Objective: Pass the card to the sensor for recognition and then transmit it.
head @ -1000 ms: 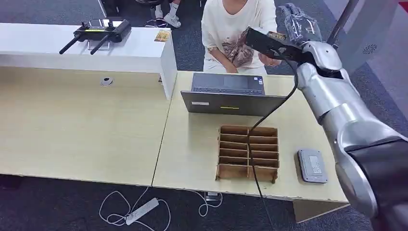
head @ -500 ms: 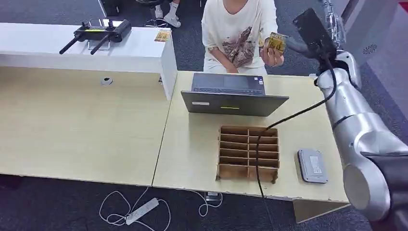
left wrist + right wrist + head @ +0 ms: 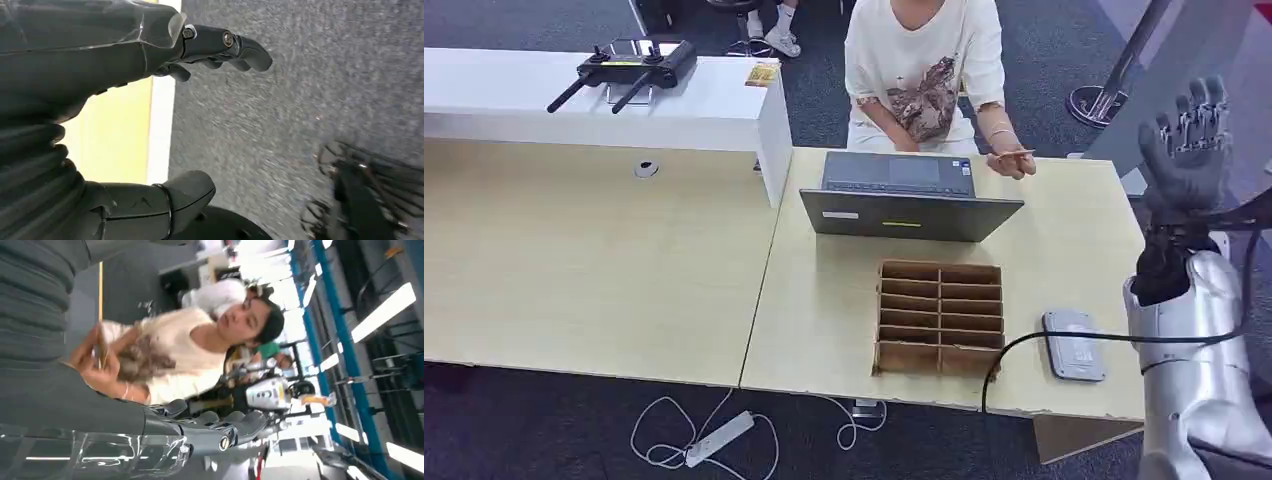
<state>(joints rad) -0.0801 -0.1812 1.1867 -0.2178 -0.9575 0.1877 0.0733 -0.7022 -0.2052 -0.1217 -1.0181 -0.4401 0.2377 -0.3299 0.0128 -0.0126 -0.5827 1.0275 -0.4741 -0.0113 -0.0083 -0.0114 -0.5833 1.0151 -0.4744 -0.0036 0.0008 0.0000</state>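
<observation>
The left hand [image 3: 150, 125] holds nothing, its thumb [image 3: 170, 202] and dark fingers [image 3: 225, 47] spread apart over grey carpet [image 3: 300, 100]. Beside the hand, a pale yellow surface with a white edge [image 3: 161, 130] borders the carpet. Farther out on the carpet lies a blurred dark object [image 3: 365, 200], too unclear to identify.

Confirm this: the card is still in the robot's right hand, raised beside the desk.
Not right. The right hand is raised beside the desk but holds nothing, fingers apart. The card is in the person's hand, as the head view shows.
</observation>
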